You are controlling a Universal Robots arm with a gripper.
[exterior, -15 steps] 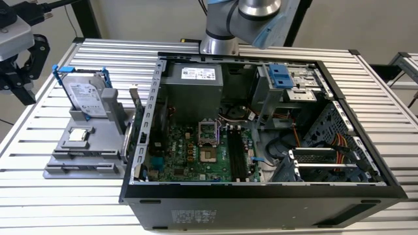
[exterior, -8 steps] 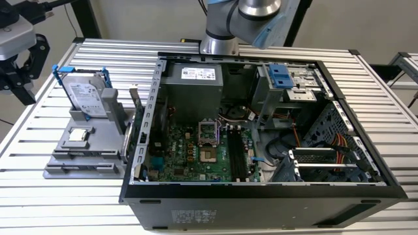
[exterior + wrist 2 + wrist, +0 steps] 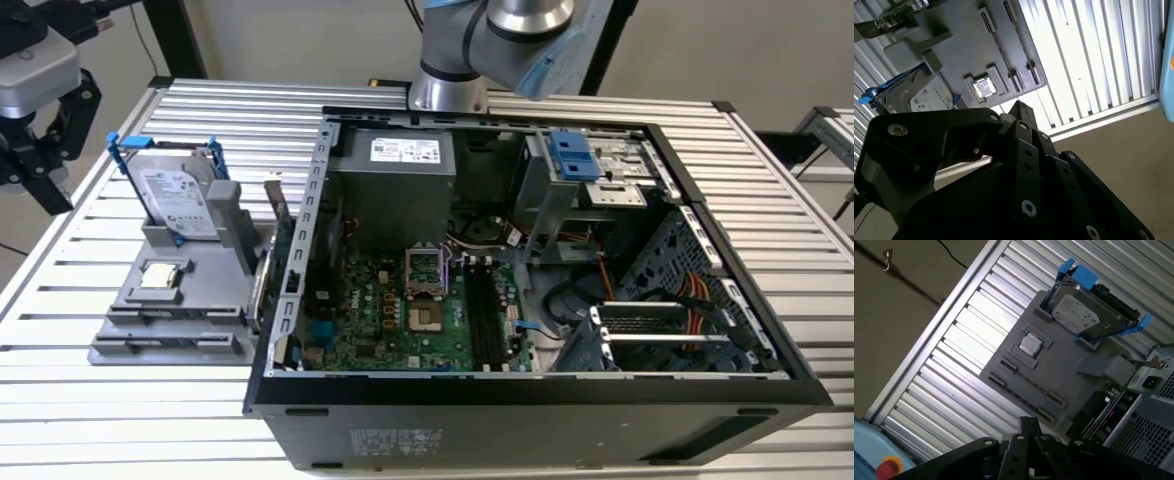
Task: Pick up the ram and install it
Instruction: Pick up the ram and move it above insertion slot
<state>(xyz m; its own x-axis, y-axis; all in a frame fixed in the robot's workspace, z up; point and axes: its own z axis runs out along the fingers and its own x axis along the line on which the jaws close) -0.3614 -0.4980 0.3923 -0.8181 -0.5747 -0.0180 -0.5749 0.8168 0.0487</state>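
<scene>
Gripper (image 3: pixel 38 180) is off at the exterior view's left, by the far corner of the slatted table (image 3: pixel 80 420), fingers closed with nothing in them. It's well apart from the ram (image 3: pixel 262 290), which looks like the thin stick standing on its edge in the long narrow clips at the front of the grey holder (image 3: pixel 134 330). On that same holder, the hard drive (image 3: pixel 180 195) stands upright in its blue frame, and the little square chip (image 3: pixel 160 275) lies flat in front of it. The long black slots (image 3: pixel 483 315) are on the motherboard, near the middle of the case.
</scene>
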